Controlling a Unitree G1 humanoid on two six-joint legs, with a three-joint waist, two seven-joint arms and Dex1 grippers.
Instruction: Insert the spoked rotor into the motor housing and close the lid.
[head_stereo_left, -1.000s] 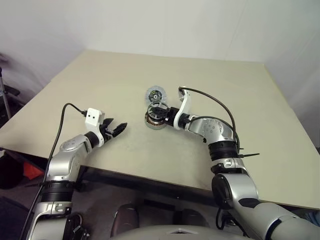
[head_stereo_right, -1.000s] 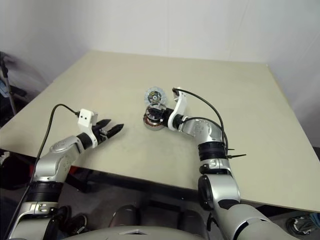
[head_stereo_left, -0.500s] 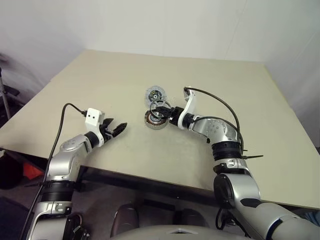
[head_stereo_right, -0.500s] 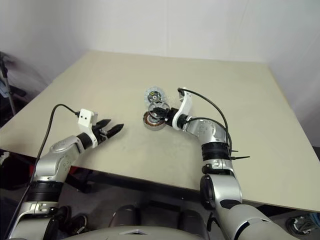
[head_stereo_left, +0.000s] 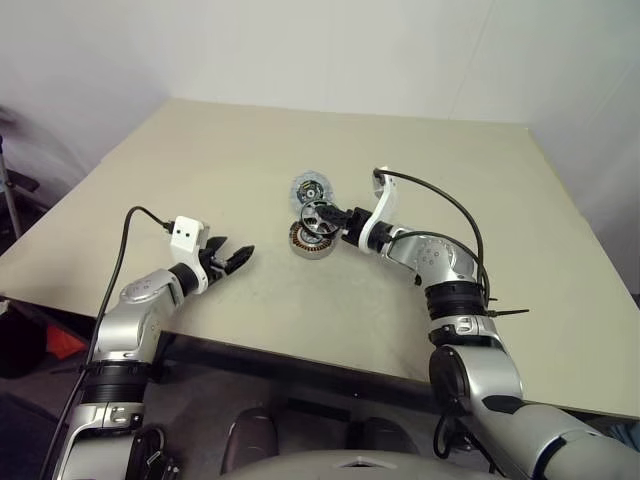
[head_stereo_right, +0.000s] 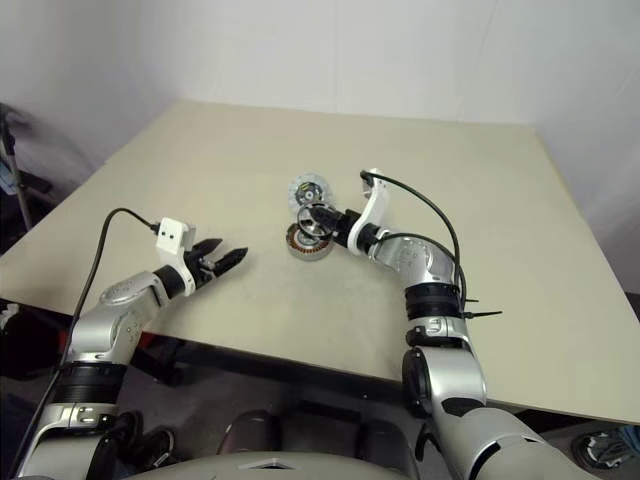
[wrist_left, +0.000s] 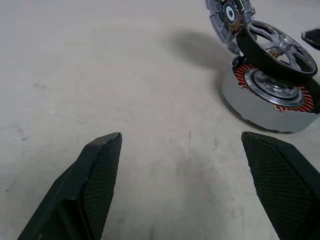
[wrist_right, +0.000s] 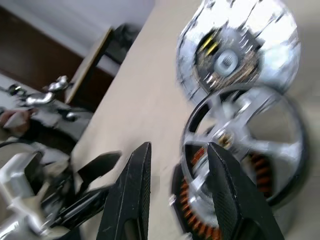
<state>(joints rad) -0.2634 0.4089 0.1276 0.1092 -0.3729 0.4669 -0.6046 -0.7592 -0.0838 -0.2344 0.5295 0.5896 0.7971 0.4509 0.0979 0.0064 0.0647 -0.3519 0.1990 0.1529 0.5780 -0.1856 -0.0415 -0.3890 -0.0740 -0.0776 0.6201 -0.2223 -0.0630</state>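
Copper-wound motor housing (wrist_left: 272, 97) sitting uncovered on desk (head_stereo_left: 200, 170), black-rimmed spoked rotor (wrist_left: 280, 47) tilting over it, right gripper (head_stereo_left: 335, 214) parted at its rim; left gripper (head_stereo_left: 232, 260) spreading wide.

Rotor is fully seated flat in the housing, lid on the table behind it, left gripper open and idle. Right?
Not quite. The spoked rotor isn't seated: the left wrist view shows it tilted above the motor housing, whose copper windings are exposed beneath it. The right gripper is at its rim. The rest holds: the lid lies on the table behind, and the left gripper is open and idle.
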